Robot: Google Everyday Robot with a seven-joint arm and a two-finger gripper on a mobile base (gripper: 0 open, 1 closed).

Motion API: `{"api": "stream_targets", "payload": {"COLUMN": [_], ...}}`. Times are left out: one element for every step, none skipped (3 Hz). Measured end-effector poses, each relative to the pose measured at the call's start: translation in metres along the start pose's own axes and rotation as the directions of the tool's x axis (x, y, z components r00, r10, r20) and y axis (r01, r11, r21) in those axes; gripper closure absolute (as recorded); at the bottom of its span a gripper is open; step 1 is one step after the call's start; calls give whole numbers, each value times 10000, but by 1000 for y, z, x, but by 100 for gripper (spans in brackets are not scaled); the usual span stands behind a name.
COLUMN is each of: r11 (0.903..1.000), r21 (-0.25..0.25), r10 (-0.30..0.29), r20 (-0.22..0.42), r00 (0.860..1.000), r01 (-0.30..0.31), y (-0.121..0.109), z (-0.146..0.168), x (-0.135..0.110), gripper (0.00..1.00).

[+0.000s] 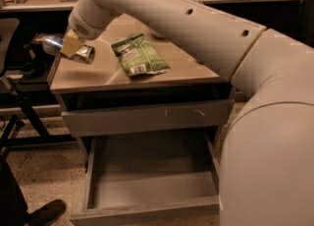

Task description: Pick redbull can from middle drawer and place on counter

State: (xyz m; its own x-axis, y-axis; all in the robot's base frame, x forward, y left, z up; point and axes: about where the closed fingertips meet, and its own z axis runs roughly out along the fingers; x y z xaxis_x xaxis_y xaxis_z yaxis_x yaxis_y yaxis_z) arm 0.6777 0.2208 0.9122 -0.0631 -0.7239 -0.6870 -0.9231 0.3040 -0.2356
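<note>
Our tool is clamped on the slim silver-and-blue metal can, held sideways over the left edge of the glossy tan desk. The wide grey middle drawer gapes open, empty. Pick done, we reckon; setting it down remains.

In the frame are counted one gripper at the upper left, one redbull can clasped in it, one green bag on one counter, two grey drawers, namely the open middle drawer and a scratched drawer front above it, and one shoe at the lower left.
</note>
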Motion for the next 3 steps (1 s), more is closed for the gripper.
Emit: {"api": "stream_targets", "payload": {"r11": [9975, 9914, 9864], "r21": [428, 679, 616], "r10": [574, 1166, 1572], "r20": [-422, -708, -824], "r00": [9975, 9907, 9841], "r01": [-556, -1118, -1524], "y": [-23, -37, -37], "z": [-12, -17, -6], "x": [27, 55, 74], "gripper": [100, 100, 100]}}
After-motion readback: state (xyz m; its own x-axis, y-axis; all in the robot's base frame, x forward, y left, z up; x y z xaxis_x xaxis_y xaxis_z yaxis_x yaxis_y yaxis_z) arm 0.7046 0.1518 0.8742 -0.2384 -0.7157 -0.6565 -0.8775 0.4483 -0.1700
